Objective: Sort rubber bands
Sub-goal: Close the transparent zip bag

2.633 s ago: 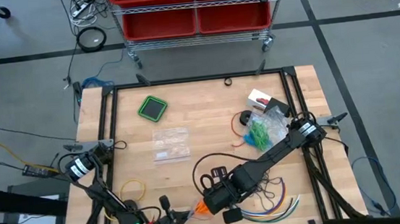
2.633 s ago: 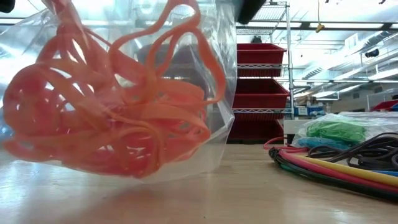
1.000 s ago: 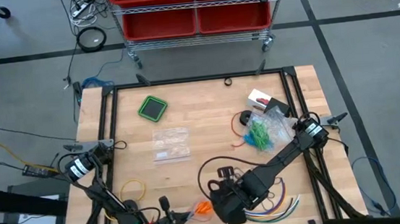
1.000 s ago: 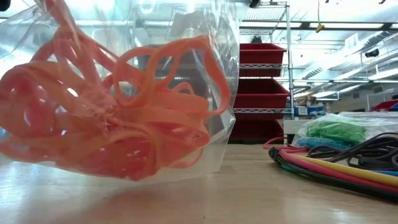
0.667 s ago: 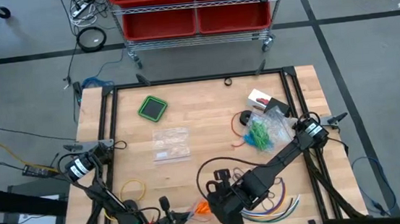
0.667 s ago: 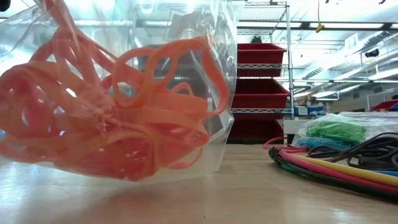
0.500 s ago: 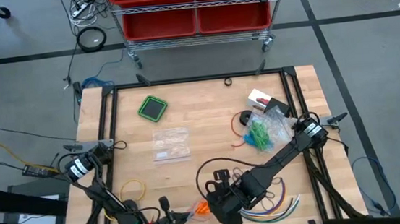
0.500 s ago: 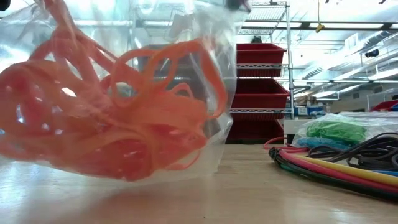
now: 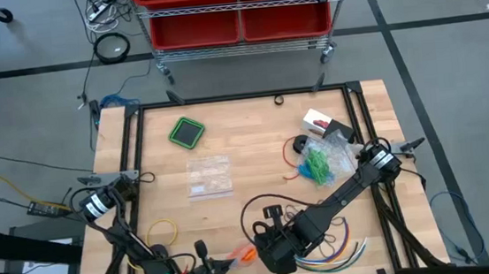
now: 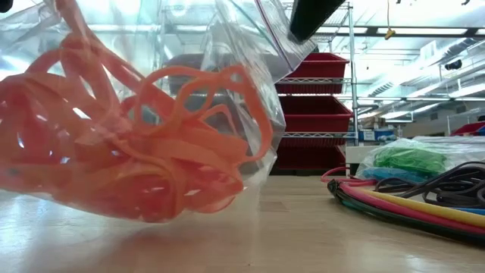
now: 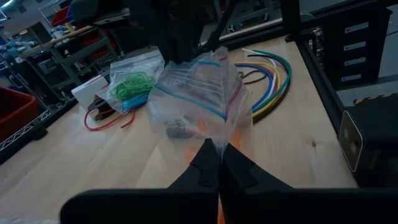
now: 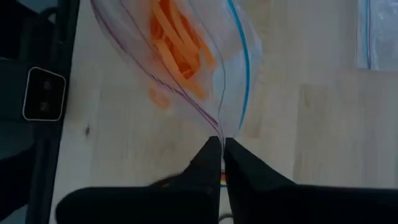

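Observation:
A clear zip bag (image 11: 198, 93) full of orange rubber bands (image 10: 129, 163) hangs just above the table near the front edge, its zip edge raised. My left gripper (image 11: 216, 160) is shut on one side of it. My right gripper (image 12: 221, 144), slanting down from above, is shut on the bag's zip edge. In the high view the bag (image 9: 246, 254) shows between the left gripper (image 9: 231, 264) and the right gripper (image 9: 261, 242). Green rubber bands (image 9: 318, 162) lie in another clear bag at the right. My left gripper pinches the bag's near edge (image 11: 214, 138) between its two shut fingers, coming in almost level from the table's left. The film rises from the fingertips toward the zip edge. My right gripper pinches the bag's zip edge (image 12: 221, 127) between its two fingers, coming from above and slanting down. The film runs taut from the dark fingers (image 10: 309, 17) down to the bag's body. The bag's underside (image 10: 151, 216) hangs clear of the table.
Multicoloured cables (image 9: 334, 249) curve just right of the bag, near the front edge. An empty clear bag (image 9: 208, 176) lies mid-table, a green square pad (image 9: 187, 131) far left, a yellow ring (image 9: 160, 231) near left, a white box (image 9: 319, 122) far right.
My right gripper has come down a little and taken hold of the bag's zip edge. That edge is now drawn taut up toward it, and the orange bands inside have shifted and sagged lower. The bag's underside has stayed just above the table.

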You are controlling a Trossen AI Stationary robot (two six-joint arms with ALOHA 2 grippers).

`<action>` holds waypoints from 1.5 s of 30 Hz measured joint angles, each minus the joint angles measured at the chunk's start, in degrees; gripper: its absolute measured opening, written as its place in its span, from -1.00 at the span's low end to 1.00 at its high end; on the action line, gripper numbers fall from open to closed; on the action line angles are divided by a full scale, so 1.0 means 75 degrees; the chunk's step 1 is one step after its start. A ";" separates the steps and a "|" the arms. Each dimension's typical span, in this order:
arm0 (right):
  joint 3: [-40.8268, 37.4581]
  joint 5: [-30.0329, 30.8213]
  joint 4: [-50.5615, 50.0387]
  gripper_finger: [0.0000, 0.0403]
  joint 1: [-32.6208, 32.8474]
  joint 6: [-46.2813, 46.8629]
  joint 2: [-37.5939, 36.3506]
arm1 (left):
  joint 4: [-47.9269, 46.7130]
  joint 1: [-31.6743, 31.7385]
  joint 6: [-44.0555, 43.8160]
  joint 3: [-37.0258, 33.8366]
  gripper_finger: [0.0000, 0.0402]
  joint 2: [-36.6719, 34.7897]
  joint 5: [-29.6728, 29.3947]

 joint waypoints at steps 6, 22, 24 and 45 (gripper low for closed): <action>0.0012 -0.0021 -0.0357 -1.00 0.0014 0.0109 -0.0008 | -0.0001 0.0000 0.0000 0.0000 -1.00 0.0000 0.0000; 0.0542 -0.0085 -0.1600 -0.83 0.0386 0.0720 -0.0025 | -0.0003 0.0000 0.0003 0.0000 -1.00 0.0000 0.0000; 0.0542 0.0041 -0.1478 -0.71 0.0388 0.0729 -0.0025 | -0.0003 0.0000 0.0003 0.0000 -1.00 0.0000 0.0000; -0.0481 0.0274 0.0638 -0.02 0.0124 0.0354 -0.0011 | 0.0028 0.0003 0.0003 0.0000 -1.00 0.0000 0.0059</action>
